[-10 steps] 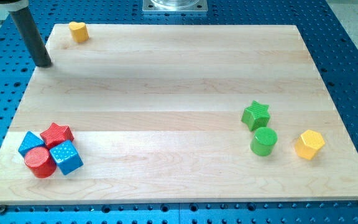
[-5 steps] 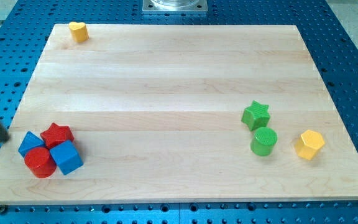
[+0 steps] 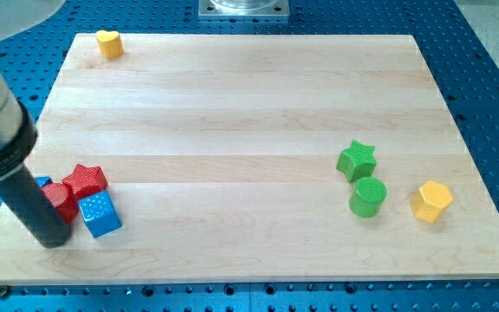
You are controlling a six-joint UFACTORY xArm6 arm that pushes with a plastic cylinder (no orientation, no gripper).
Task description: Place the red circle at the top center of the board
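The red circle lies near the board's bottom left corner, partly hidden behind my rod. My tip rests on the board just below and left of it, touching or nearly touching it. A red star sits right above the circle. A blue cube sits against the circle's right side. A blue block, shape hidden, peeks out behind the rod at the circle's upper left.
A yellow heart sits at the top left corner. A green star, a green cylinder and a yellow hexagon stand at the right. The wooden board lies on a blue perforated table.
My rod swept from the top left down off the board's left edge, then onto the board below the cluster. The red circle, red star and blue cube shifted slightly right and up.
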